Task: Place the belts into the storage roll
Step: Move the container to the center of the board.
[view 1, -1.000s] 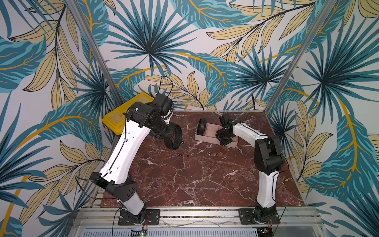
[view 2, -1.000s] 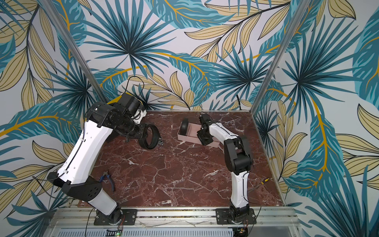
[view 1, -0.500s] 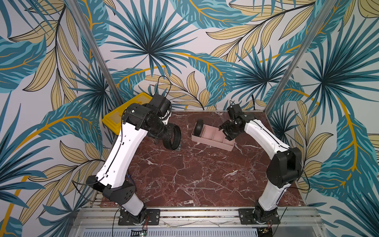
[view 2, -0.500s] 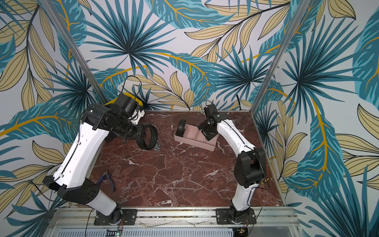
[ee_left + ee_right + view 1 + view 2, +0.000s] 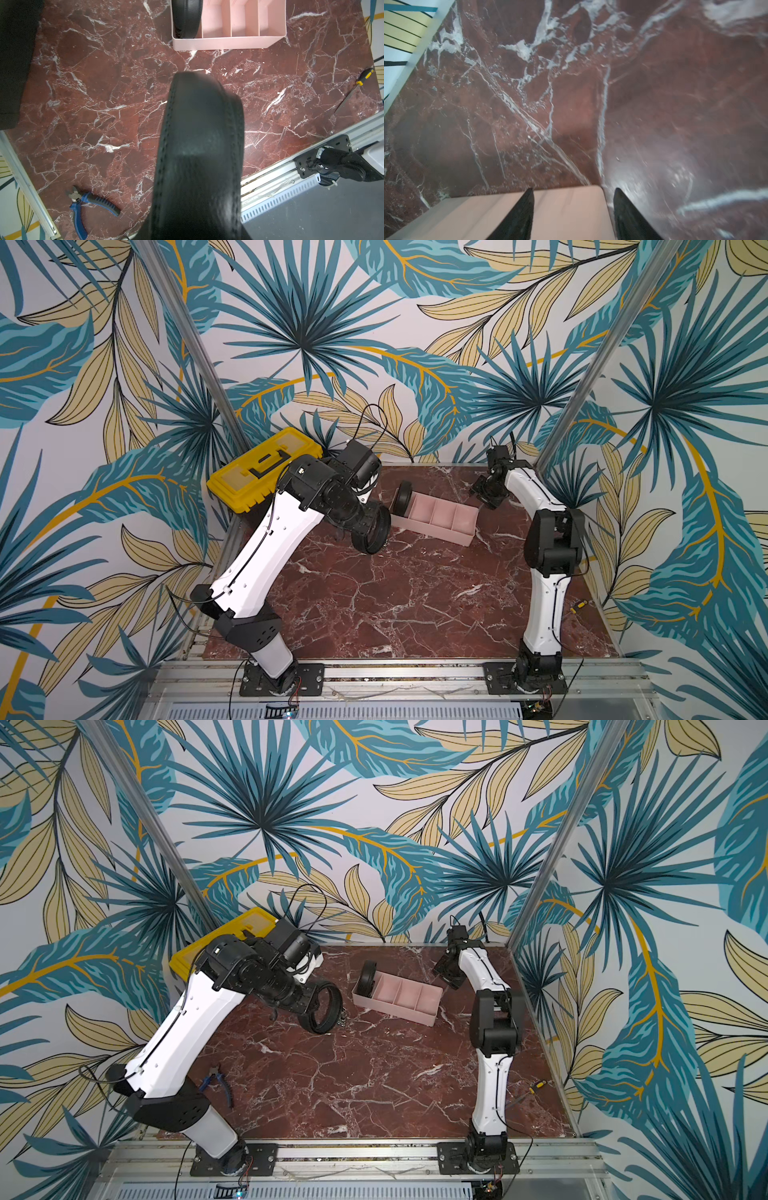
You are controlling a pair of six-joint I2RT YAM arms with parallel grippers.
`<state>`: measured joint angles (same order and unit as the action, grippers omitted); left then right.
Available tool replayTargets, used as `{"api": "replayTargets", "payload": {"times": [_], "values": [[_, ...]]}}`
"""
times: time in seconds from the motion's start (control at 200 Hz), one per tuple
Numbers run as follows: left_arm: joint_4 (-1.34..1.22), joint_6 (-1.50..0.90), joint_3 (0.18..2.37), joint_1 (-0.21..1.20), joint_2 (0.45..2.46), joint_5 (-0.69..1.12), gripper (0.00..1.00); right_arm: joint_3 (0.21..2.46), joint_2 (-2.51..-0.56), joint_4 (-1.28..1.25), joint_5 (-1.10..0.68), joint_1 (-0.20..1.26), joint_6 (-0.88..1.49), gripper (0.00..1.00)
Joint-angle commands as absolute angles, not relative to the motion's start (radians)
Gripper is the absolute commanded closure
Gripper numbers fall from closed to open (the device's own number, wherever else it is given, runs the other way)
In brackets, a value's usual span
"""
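The storage roll (image 5: 455,531) (image 5: 409,1013) is a pale pink divided tray at the back middle of the marble table. One belt (image 5: 402,497) (image 5: 368,979), coiled tight, stands in its leftmost compartment. A second coiled belt (image 5: 374,533) (image 5: 328,1013) hangs just left of the tray, with my left gripper (image 5: 362,524) (image 5: 309,1002) shut on it. In the left wrist view this belt (image 5: 199,145) hides the jaws, and the tray (image 5: 228,43) lies beyond it. My right gripper (image 5: 484,493) (image 5: 446,971) (image 5: 574,189) stands open by the tray's right end (image 5: 566,212), holding nothing.
A yellow-and-black toolbox (image 5: 257,472) (image 5: 245,923) sits at the back left behind the left arm. Blue pliers (image 5: 216,1081) (image 5: 83,205) lie near the left arm's base. A screwdriver (image 5: 577,605) (image 5: 536,1085) (image 5: 361,81) lies by the right edge.
My right gripper has let go of the tray, opened, and drawn back toward the back right corner. The left gripper has carried its coiled belt a little right, closer to the tray.
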<state>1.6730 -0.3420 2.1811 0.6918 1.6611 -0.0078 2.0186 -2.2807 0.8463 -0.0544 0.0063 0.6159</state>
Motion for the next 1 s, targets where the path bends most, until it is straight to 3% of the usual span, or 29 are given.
{"api": "replayTargets", "payload": {"times": [0.0, 0.225, 0.651, 0.991], "values": [[1.774, -0.349, 2.187, 0.735, 1.657, -0.043, 1.0, 2.121, -2.352, 0.918, -0.103, -0.002, 0.523, 0.42], [1.776, -0.332, 2.189, 0.83, 1.703, -0.117, 1.0, 2.022, -2.345, 0.921, -0.218, 0.0, 0.539, 0.46], [1.762, -0.327, 2.293, 0.997, 1.829, -0.309, 1.0, 1.42, -1.952, 0.7, -0.325, 0.118, 0.736, 0.49], [1.742, -0.276, 2.35, 1.061, 1.861, -0.266, 1.0, 1.245, -1.829, 0.621, -0.372, 0.164, 0.798, 0.48]]}}
